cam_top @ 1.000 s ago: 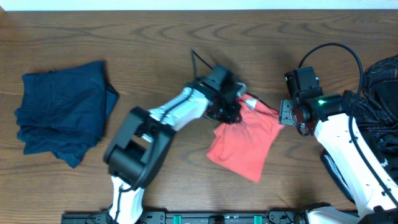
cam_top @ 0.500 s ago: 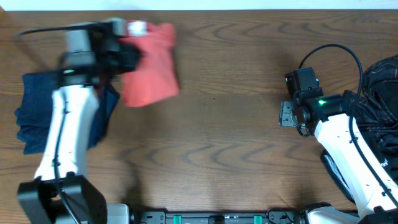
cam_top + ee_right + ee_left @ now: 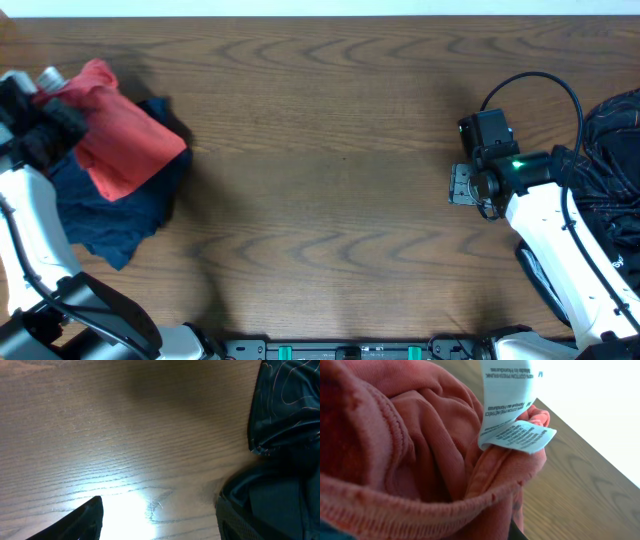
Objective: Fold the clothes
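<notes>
Overhead looks straight down on whole surface (image 3: 330, 150); left wrist tight against coral T-shirt (image 3: 430, 450); right wrist low over the same surface.

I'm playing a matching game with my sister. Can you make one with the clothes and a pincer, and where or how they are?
1 red shirt
2 navy clothes
3 black clothes
4 right pincer

A far right
B open, empty
C gripped by left pincer
D left, beneath the red one

Pairs: 1-C, 2-D, 3-A, 4-B
</notes>
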Robot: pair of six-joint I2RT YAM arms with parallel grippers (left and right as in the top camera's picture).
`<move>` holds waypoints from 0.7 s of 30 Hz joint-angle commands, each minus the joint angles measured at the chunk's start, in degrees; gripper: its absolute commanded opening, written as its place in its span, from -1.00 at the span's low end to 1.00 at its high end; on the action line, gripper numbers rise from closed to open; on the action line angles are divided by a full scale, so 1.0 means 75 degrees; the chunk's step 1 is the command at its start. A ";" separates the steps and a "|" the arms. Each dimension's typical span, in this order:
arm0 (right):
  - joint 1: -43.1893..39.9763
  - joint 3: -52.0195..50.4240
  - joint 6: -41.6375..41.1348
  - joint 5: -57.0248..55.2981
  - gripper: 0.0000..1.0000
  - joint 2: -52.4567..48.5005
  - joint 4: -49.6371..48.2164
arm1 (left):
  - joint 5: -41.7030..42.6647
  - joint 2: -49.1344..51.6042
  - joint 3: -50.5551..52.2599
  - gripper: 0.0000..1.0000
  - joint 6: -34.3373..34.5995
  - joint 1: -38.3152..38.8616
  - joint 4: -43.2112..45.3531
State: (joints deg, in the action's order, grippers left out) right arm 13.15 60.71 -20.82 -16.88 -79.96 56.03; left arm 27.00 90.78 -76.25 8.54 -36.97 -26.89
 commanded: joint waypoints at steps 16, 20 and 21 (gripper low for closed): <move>-0.0117 0.0119 -0.0134 -0.0032 0.47 0.0134 -0.0017 | -0.0207 0.0140 0.0000 0.77 0.1075 -0.0857 -0.0219; -0.0117 0.0119 -0.0134 0.0070 0.73 0.0134 -0.0149 | 0.1037 0.0140 0.0000 0.74 0.1040 -0.0221 0.0058; -0.0117 0.0119 -0.0134 0.0219 0.94 0.0134 -0.0230 | 0.1096 0.0140 0.0000 0.74 0.1014 0.0058 0.0055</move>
State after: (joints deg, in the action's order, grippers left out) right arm 13.15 60.71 -21.43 -16.71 -79.96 55.18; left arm 28.23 91.64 -76.25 15.86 -41.58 -26.83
